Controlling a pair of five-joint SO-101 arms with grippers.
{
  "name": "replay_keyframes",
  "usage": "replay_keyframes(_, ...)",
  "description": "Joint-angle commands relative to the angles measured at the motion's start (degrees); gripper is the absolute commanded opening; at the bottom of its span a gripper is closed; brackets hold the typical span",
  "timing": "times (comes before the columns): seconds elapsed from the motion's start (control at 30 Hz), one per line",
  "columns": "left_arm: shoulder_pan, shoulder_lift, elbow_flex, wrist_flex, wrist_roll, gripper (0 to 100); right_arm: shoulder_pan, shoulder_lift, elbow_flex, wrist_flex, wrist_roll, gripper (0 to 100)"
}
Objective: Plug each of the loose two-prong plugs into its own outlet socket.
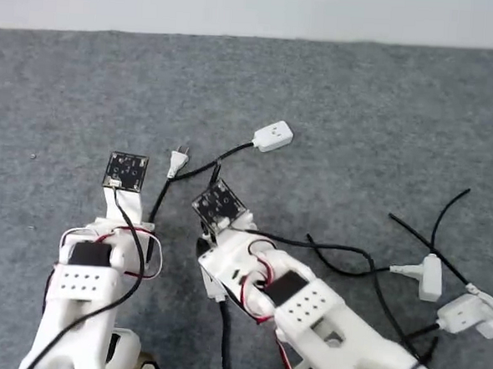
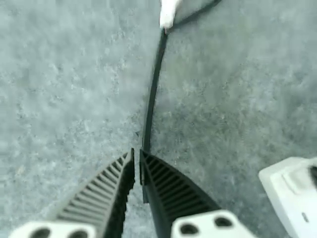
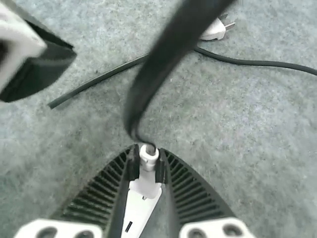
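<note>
The left gripper point(image 2: 137, 152) is shut on nothing above a black cable point(image 2: 152, 84); the cable runs out from beneath its fingertips across the grey carpet point(image 2: 59, 74) to a white two-prong plug point(image 2: 168, 12), which lies ahead of the gripper and apart from its fingers. In the high view that plug lies with its prongs pointing away from the arms, just beside the left arm's wrist board point(image 1: 126, 170); a white outlet socket point(image 1: 273, 136) sits near it on the robot's right, not touching.

The right gripper point(image 3: 147, 148) is closed around a white connector point(image 3: 141, 193); its collar pokes out at the fingertips, and a thick black cord point(image 3: 163, 64) rises from the collar toward the camera; whether this connector is a plug or a socket cannot be told.

Far to the robot's right another white plug point(image 1: 430, 278) and white socket blocks point(image 1: 465, 313) lie among looping black cables, well apart from both grippers.
</note>
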Motion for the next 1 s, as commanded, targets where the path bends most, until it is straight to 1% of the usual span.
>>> replay_keyframes(0.0,-0.97,9.93,-6.81,0.18,0.18,1,-0.48,-7.16,5.71,2.24,3.08,0.8)
replay_keyframes(0.13,-5.45,21.19,-14.64,0.18,-1.05,1,-0.66,-14.99,8.53,9.45,5.8,0.8)
replay_keyframes(0.23,-6.42,25.58,-17.54,0.44,-1.41,1,-0.84,-18.86,9.76,14.29,7.65,0.8)
replay_keyframes(0.37,-6.33,26.02,-17.63,0.44,-1.41,1,-0.84,-18.59,9.85,14.81,8.7,0.8)
replay_keyframes(0.57,-6.59,26.02,-17.71,0.44,-1.49,1,-0.66,-13.23,6.95,14.46,8.62,0.8)
replay_keyframes(0.73,-6.68,26.02,-17.8,0.44,-1.49,1,-0.75,-8.57,4.22,10.77,3.96,0.9)
replay_keyframes(0.83,-6.68,26.02,-17.89,0.44,-1.58,1,-0.84,-6.02,1.32,11.12,2.99,2.1)
replay_keyframes(0.9,-6.68,26.02,-17.89,0.44,-1.58,1,-0.84,-4.44,-0.35,11.3,0.79,7.2)
replay_keyframes(0.97,-6.68,26.02,-17.89,0.44,-1.58,1,-0.84,-3.74,-2.11,13.23,-4.22,14.7)
